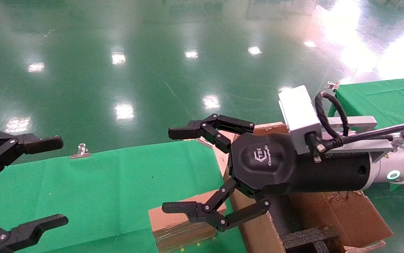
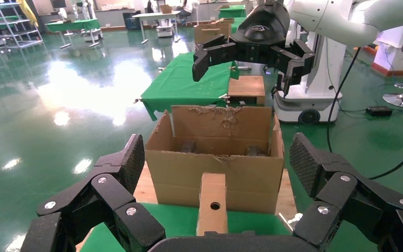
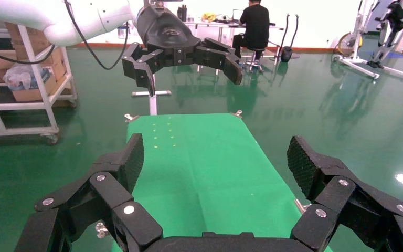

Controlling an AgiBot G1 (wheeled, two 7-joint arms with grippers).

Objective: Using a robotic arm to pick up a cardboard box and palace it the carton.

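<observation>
The small cardboard box [image 1: 177, 225] lies on the green cloth at the near edge of the head view, beside the large carton [image 1: 346, 214] to its right. My right gripper [image 1: 171, 170], on the white arm, hovers open and empty high above the box. In the left wrist view the box [image 2: 212, 202] shows its round hole and stands in front of the carton [image 2: 215, 157], with the right gripper [image 2: 252, 50] high above them. My left gripper [image 1: 55, 181] is open and empty at the left. The box is out of the right wrist view.
The green cloth table [image 1: 117, 175] has a metal clip [image 1: 80, 151] at its far edge. Black foam [image 1: 307, 239] sits inside the carton. A second green table [image 1: 381, 95] stands at the far right. Glossy green floor lies beyond.
</observation>
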